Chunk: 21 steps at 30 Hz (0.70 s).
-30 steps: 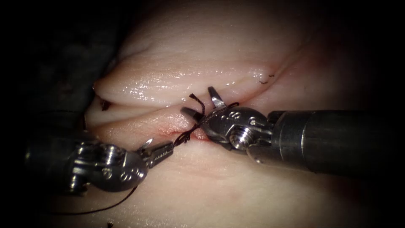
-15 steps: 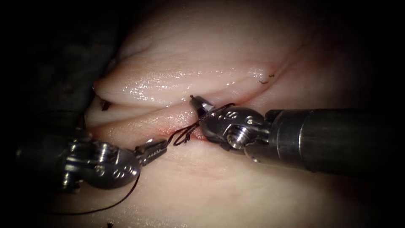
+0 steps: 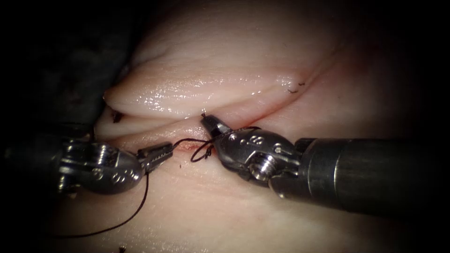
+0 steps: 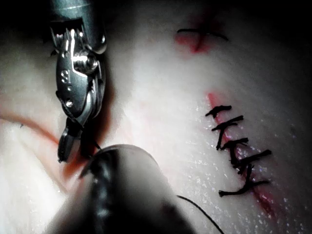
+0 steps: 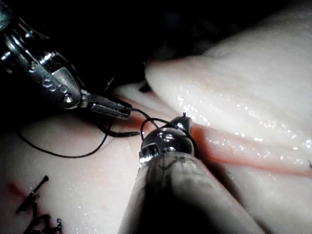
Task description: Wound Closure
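A: Right, status on the closure?

B: Knot-tying on the thread (image 3: pixel 140 201), by the look of it. L pincer (image 3: pixel 165 149) pressed together on the long strand, low over the tissue (image 3: pixel 234 61), just left of the red fluid (image 3: pixel 185 146) at the cut (image 3: pixel 140 136).

A: And R?

B: R pincer (image 3: pixel 212 125) clamped on the short tail, right of that red spot, just above the cut's lip. Spread wide 1 s ago w/ the tail btwn the jaws; shut on it by 0.5 s ago.

A: Loop?

B: Small loop (image 3: pixel 199 152) hanging slack btwn the two tools, lying on the tissue, close under R's jaws. Not snug yet.

A: Needle?

B: Can't tell where. Thread only in both pincers.

A: Anything else about?

B: Finished stitches (image 4: pixel 239 151) on another stretch of cut, well apart from here. Cut ends (image 3: pixel 293 89) up right on the tissue.

A: Next move, needs?

B: Prob. a steady pull, opposite ways along the cut, to slide the loop down flat onto the wound edges. Calls for firm grip both ends, even tension, no jerking. Soft tissue, so likely to pucker or tear under a hard tug. Also worth minding the long strand near L's wrist, to avoid a snag.
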Each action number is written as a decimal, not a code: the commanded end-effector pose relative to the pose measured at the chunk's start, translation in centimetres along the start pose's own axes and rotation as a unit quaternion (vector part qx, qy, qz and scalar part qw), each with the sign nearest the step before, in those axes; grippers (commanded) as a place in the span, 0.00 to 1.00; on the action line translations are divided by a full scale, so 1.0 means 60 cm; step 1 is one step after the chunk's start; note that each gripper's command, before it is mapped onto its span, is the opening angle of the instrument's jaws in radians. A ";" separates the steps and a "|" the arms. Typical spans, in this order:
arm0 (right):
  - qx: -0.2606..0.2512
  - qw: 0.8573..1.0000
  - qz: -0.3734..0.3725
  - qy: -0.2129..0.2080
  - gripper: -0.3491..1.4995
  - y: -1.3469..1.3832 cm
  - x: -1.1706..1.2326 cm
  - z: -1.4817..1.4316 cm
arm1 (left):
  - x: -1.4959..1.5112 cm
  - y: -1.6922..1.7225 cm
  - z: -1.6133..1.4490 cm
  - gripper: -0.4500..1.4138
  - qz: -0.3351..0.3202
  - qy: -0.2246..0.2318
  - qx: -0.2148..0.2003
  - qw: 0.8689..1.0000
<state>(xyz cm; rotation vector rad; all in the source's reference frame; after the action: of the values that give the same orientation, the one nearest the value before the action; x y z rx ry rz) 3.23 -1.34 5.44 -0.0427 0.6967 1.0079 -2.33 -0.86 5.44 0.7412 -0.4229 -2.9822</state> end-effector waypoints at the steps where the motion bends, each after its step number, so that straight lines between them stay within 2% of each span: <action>1: 0.000 1.000 0.006 0.024 0.00 -0.0014 -0.0003 0.0004 | -0.0011 -0.0004 0.0011 0.00 -0.009 -0.002 -0.002 1.000; 5: 0.008 0.999 0.001 0.048 0.00 -0.0015 -0.0006 0.0001 | -0.0042 -0.0027 0.0012 0.00 -0.028 0.001 -0.009 1.000; 12: 0.018 0.995 -0.015 0.096 0.00 -0.0021 -0.0029 -0.0010 | -0.0128 -0.0106 0.0026 0.00 -0.056 -0.018 -0.011 0.998; 16: 0.023 0.993 -0.024 0.114 0.00 -0.0023 -0.0049 -0.0016 | -0.0171 -0.0152 0.0051 0.00 -0.080 -0.016 -0.014 0.997; 21: 0.031 0.990 -0.035 0.132 0.00 -0.0030 -0.0077 -0.0021 | -0.0197 -0.0190 0.0089 0.00 -0.088 -0.014 -0.014 0.996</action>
<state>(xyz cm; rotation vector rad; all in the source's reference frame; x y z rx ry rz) 3.08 -1.78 5.50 -0.1501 0.9625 0.9194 -1.44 0.59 6.09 0.7731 -0.3351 -3.1596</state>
